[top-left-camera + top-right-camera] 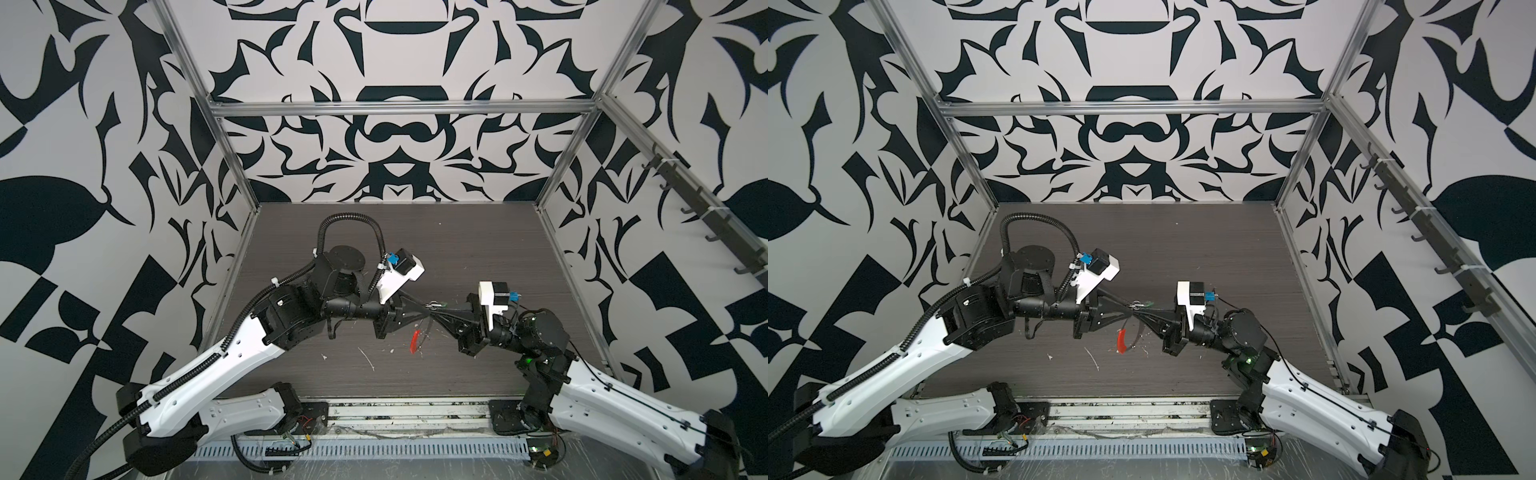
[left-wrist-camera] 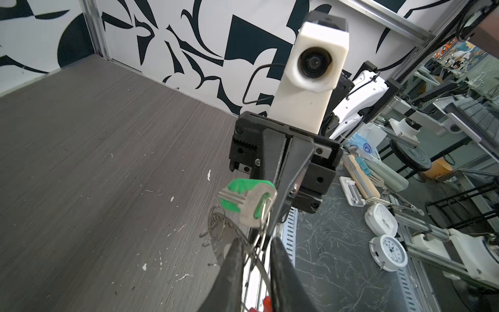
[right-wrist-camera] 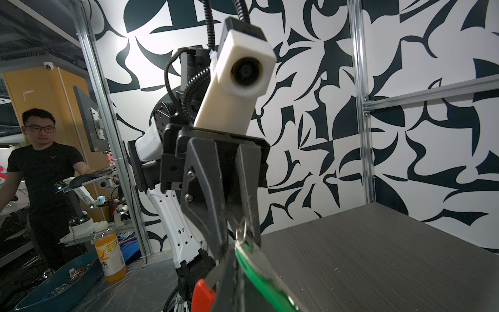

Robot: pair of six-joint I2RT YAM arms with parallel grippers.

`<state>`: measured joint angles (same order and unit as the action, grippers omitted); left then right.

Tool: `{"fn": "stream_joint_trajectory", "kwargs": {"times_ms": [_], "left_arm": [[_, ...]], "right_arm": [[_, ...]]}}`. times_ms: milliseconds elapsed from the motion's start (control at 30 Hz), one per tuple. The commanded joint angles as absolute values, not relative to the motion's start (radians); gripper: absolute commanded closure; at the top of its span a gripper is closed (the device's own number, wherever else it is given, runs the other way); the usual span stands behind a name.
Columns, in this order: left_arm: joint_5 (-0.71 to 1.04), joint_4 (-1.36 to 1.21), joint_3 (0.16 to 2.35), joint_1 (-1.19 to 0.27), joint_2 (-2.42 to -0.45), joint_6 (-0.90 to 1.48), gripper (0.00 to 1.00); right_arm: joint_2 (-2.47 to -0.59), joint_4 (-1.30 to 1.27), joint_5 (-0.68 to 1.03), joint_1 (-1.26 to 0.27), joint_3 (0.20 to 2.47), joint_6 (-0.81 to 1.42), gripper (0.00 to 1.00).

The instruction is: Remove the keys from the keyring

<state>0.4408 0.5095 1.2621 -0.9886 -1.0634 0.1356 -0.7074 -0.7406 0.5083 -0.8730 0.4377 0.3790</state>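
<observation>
The two grippers meet tip to tip in mid-air above the table, with the keyring caught between them. The right gripper is clenched tight, its tips buried in the wire bundle; just which strand it pinches cannot be told. The green-tagged key sticks out sideways just beside those tips, its small split ring touching the finger. The left gripper faces it, fingers drawn close around the wire, but whether they bite or merely bracket it cannot be told. No second key can be seen. The red sleeve dangles below both grippers. No key lies loose on the table, so the task looks barely begun: the key seems to be on the loop, and has yet to be worked off
</observation>
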Motion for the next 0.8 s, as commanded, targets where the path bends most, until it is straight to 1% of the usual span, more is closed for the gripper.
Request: {"fn": "stream_joint_trajectory", "kwargs": {"times_ms": [0, 67, 167, 267, 300, 433, 467, 633, 767], "left_arm": [[0.446, 0.526, 1.289, -0.99, -1.043, 0.13, 0.82], [0.453, 0.525, 1.293, -0.991, -1.049, 0.13, 0.86], [0.463, 0.534, 1.301, -0.991, -1.061, 0.133, 0.87], [0.463, 0.534, 1.305, -0.99, -1.064, 0.135, 0.97], [0.461, 0.532, 1.306, -0.99, -1.061, 0.135, 0.99], [0.439, 0.535, 1.314, -0.99, -1.058, 0.136, 1.0], [0.432, 0.538, 1.317, -0.991, -1.058, 0.136, 1.0], [0.389, 0.578, 1.345, -0.991, -1.072, 0.141, 1.0], [0.37, 0.614, 1.378, -0.991, -1.079, 0.165, 1.0]], "right_arm": [[-0.693, -0.791, 0.5, -0.878, 0.458, 0.387, 1.0], [-0.692, -0.791, 0.499, -0.877, 0.458, 0.388, 1.0], [-0.69, -0.789, 0.495, -0.876, 0.459, 0.387, 1.0], [-0.692, -0.787, 0.491, -0.877, 0.46, 0.388, 1.0], [-0.691, -0.786, 0.486, -0.876, 0.46, 0.391, 1.0], [-0.69, -0.78, 0.474, -0.876, 0.457, 0.409, 1.0], [-0.689, -0.776, 0.474, -0.877, 0.46, 0.415, 0.98], [-0.659, -0.704, 0.455, -0.876, 0.466, 0.443, 0.82], [-0.594, -0.587, 0.408, -0.877, 0.454, 0.45, 0.72]]}}
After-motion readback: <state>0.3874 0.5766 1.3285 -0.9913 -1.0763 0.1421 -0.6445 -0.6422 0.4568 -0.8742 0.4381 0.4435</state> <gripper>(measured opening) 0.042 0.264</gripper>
